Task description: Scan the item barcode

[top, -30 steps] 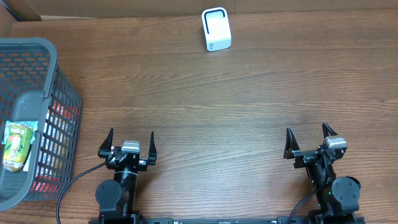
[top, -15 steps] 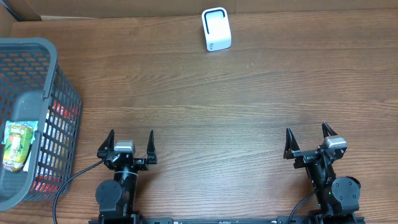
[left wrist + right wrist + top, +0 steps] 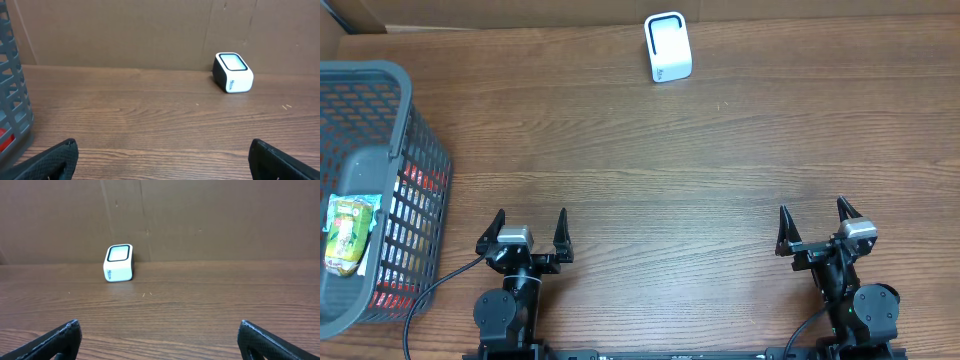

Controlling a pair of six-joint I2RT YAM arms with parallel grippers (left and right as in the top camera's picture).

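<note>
Overhead view of a brown wooden counter (image 3: 650, 150) with two robot arms sitting at its near edge. The left gripper (image 3: 530, 215) is resting near the near-left corner with its two fingers spread wide and holding nothing. The right gripper (image 3: 813, 207) is resting near the near-right corner, likewise wide open and empty.

A grey mesh basket (image 3: 415, 140) is standing against the left edge of the counter. A green and yellow packet (image 3: 348, 235), probably the item to scan, is lying high in the basket at its near end, on a grey part that cannot be made out clearly. Its long axis is running roughly from the near edge toward the far edge. Red packaging is showing through the mesh below it.

The packet is lying directly left of the left gripper, with the basket wall standing between them, so the left arm is much the nearer one. It will likely be lifting above the rim and descending from over the packet, closing across its short width.

A small white scanner (image 3: 668, 47) is standing at the far edge, a little right of centre, its window facing upward and toward the arms. It is well apart from both grippers. The counter between basket, arms and scanner is lying bare, giving open room for carrying the packet across
</note>
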